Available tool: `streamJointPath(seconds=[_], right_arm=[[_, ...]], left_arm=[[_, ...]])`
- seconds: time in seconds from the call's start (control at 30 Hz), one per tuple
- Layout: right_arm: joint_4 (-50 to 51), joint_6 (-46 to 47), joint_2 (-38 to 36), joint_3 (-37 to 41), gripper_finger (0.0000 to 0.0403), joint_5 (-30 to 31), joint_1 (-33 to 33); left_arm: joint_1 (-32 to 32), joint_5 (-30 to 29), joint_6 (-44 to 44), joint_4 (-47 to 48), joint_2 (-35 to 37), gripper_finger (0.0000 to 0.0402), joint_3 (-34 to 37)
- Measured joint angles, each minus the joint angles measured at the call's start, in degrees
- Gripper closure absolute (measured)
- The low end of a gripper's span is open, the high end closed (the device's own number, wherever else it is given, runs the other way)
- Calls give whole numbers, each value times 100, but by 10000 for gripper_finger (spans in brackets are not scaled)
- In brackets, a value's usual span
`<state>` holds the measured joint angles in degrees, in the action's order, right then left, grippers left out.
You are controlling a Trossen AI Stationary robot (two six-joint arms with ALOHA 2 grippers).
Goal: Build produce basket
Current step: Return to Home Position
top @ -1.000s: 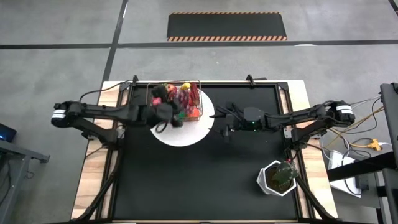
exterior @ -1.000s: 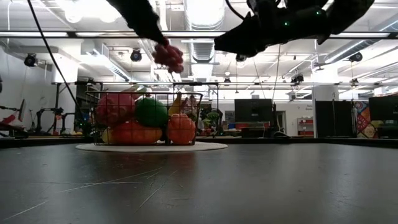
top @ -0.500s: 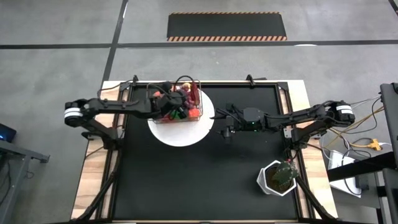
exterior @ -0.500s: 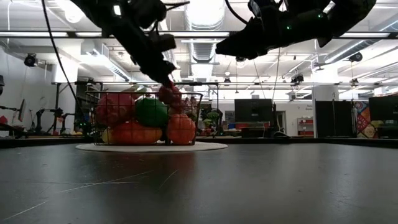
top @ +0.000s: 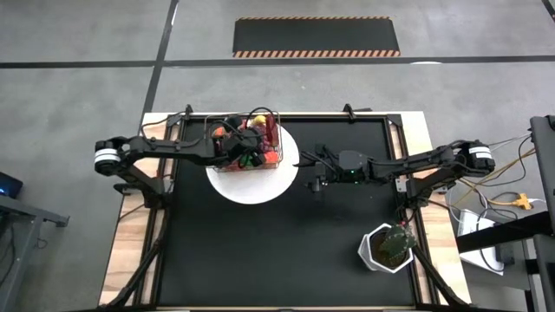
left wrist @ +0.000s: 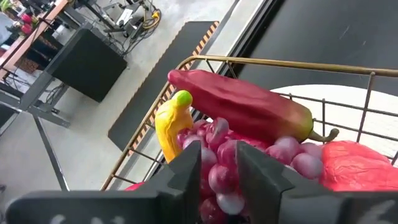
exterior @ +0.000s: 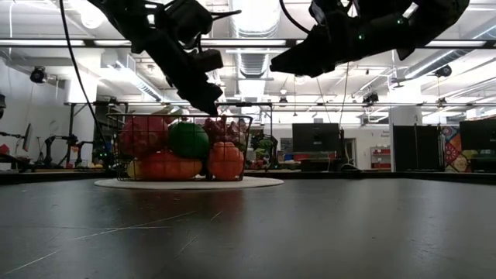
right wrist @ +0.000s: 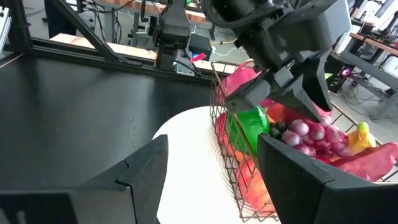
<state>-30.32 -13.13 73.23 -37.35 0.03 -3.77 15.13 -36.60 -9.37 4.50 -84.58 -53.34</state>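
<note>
Now the grapes (left wrist: 219, 177) lie in the basket (right wrist: 231, 163), against the chilli (left wrist: 242, 106) and banana (left wrist: 169, 124). The basket stands on the plate's (top: 251, 189) 12 o'clock half, at the table's (top: 277, 251) 11 o'clock. The left gripper (exterior: 209, 107) hangs just over the rim, jaws narrowly parted, holding nothing. The right gripper (top: 308, 169) hovers at the plate's 3 o'clock, jaws wide and empty. A pot (top: 386, 247) sits at the table's 4 o'clock.

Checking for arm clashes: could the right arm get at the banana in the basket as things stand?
Probably not: the left tool hangs over the basket right by the banana, above the grapes, blocking the way in. The right tool hovers open beside the plate.
</note>
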Motion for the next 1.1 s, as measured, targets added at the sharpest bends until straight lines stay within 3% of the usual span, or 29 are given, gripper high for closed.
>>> streamJointPath(seconds=[0.27,0.5,0.73,0.9,1.1], right_arm=[[-4,-294,-29,121,174,11,-25],[-59,-475,-37,226,177,8,-72],[-1012,-846,-39,688,177,2,-70],[-1792,-994,-137,1072,177,-5,-149],[-1807,-1094,-508,1264,177,-5,-409]], left_arm=[[-241,0,-2,262,388,291,-39],[-991,67,-162,219,1241,290,268],[-1873,1071,-503,-172,2397,290,1434],[-2251,1114,-471,-441,3511,290,2330],[-2340,1341,-472,-718,4981,290,3215]])
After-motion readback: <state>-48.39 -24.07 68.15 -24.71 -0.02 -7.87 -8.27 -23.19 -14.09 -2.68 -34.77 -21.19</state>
